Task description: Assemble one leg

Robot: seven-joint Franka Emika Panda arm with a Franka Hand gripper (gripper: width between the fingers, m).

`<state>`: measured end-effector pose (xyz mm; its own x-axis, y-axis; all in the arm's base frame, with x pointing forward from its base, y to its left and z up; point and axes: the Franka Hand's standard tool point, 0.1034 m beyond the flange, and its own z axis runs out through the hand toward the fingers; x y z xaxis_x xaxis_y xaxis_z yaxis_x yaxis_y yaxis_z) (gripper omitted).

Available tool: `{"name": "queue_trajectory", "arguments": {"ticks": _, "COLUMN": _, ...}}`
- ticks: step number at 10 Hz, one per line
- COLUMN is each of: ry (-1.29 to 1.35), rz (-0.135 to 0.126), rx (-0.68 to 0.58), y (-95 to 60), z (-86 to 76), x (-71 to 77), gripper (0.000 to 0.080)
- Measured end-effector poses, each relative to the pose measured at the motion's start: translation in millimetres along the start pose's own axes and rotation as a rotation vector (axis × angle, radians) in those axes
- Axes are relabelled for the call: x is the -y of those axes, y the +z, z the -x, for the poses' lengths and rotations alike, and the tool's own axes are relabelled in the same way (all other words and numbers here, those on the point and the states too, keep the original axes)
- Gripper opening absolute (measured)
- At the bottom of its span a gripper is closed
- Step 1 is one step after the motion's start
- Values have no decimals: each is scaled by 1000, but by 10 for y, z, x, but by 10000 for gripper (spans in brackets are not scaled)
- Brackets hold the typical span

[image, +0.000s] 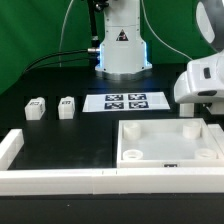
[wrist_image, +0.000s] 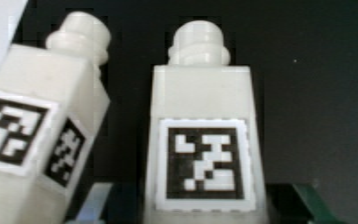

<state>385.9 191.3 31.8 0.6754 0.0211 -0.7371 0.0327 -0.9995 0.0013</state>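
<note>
Even overhead light, soft wrist-view blur

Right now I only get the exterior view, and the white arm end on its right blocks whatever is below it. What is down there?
Observer: The wrist view shows two white pegs under the gripper: a centred leg and a second leg beside it, not touching.
Operator: Is it gripping one?
Observer: Yes. Its fingers are closed on the centred leg, one on each side.
Operator: Do the two look alike?
Observer: Yes. Each carries a square black-and-white tag and ends in a knobbed tip. The second leg lies at an angle to the centred one.
</note>
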Motion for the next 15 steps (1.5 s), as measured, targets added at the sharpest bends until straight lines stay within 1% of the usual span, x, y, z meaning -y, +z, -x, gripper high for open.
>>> {"name": "queue_trajectory", "arguments": {"ticks": 1, "ry": 4, "rz": 10, "rx": 12, "y": -133, "z": 150, "x": -45, "gripper": 292}}
{"name": "queue_trajectory", "arguments": {"ticks": 3, "ry": 10, "rz": 21, "rx": 22, "y": -387, "z": 365, "x": -110, "gripper": 292}}
{"name": "queue_trajectory", "arguments": {"ticks": 4, "ry": 6, "rz": 22, "rx": 9, "y": -522, "z": 432, "x": -132, "gripper": 292}}
{"name": "queue_trajectory", "arguments": {"ticks": 5, "ry": 5, "rz": 19, "rx": -22, "y": -618, "z": 461, "x": -135, "gripper": 292}}
{"name": "queue_trajectory", "arguments": {"ticks": 6, "ry": 4, "rz": 21, "rx": -15, "y": -568, "z": 461, "x": -135, "gripper": 292}}
{"name": "queue_trajectory", "arguments": {"ticks": 7, "ry": 3, "rz": 9, "rx": -82, "y": -579, "z": 360, "x": -101, "gripper": 292}}
{"name": "queue_trajectory", "arguments": {"ticks": 8, "ry": 1, "rz": -6, "rx": -204, "y": -633, "z": 332, "x": -76, "gripper": 294}}
{"name": "queue_trajectory", "arguments": {"ticks": 9, "ry": 1, "rz": -4, "rx": -254, "y": -605, "z": 400, "x": -96, "gripper": 294}}
{"name": "queue_trajectory", "arguments": {"ticks": 10, "ry": -2, "rz": -18, "rx": -347, "y": -628, "z": 347, "x": -72, "gripper": 294}}
{"name": "queue_trajectory", "arguments": {"ticks": 11, "ry": -7, "rz": -27, "rx": -428, "y": -640, "z": 343, "x": -59, "gripper": 294}}
{"name": "queue_trajectory", "arguments": {"ticks": 12, "ry": -12, "rz": -41, "rx": -534, "y": -665, "z": 321, "x": -53, "gripper": 294}}
{"name": "queue_trajectory", "arguments": {"ticks": 13, "ry": -36, "rz": -33, "rx": -606, "y": -705, "z": 329, "x": -126, "gripper": 294}}
{"name": "queue_trajectory", "arguments": {"ticks": 14, "ry": -40, "rz": -32, "rx": -690, "y": -825, "z": 317, "x": -195, "gripper": 294}}
{"name": "queue_trajectory", "arguments": {"ticks": 15, "ry": -58, "rz": -28, "rx": -789, "y": -917, "z": 318, "x": -225, "gripper": 294}}
